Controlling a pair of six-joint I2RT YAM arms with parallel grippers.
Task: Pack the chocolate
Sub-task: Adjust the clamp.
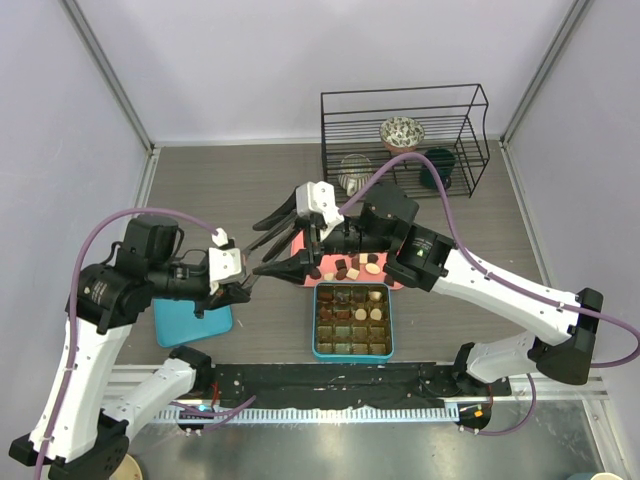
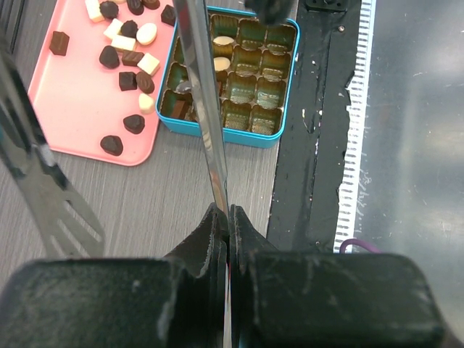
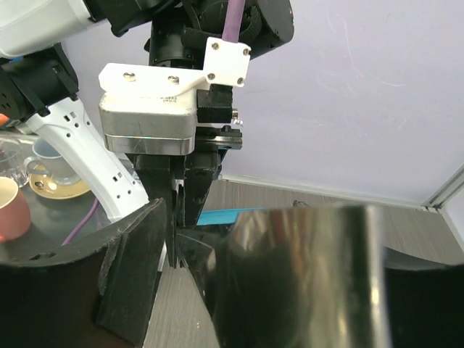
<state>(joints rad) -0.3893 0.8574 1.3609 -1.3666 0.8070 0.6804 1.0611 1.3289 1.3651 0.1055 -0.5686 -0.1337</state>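
We read this as a tool step, with no piece on its way to the box yet. The left gripper [image 2: 228, 217] is fully closed on a thin metal strip [image 2: 203, 109] that runs out from its fingers toward the box. A second, slotted metal blade [image 2: 65, 210] shows off to one side in the left wrist view, so we take the pair for tongs, though we cannot see where they join.

The right gripper [image 1: 258, 250] faces the left one above the desk [image 2: 167, 196]. Its jaws stand wide apart, with a broad shiny metal surface [image 3: 297, 275] between them. We see a gap on one side, so we judge nothing is clamped there. It looks like a handover or regrasp of the tongs.

The chocolate [image 2: 119, 59] lies mostly loose on the pink tray [image 2: 65, 116], dark, brown and cream pieces scattered together. The teal box [image 2: 217, 133] sits just beside the tray. A few of its compartments hold pieces and many look bare, so we judge the packing far from finished.

The next move calls for the right gripper to close squarely on the metal before the left lets go, so the tool does not twist or drop. After that the blades need lining up over a single piece on the tray.
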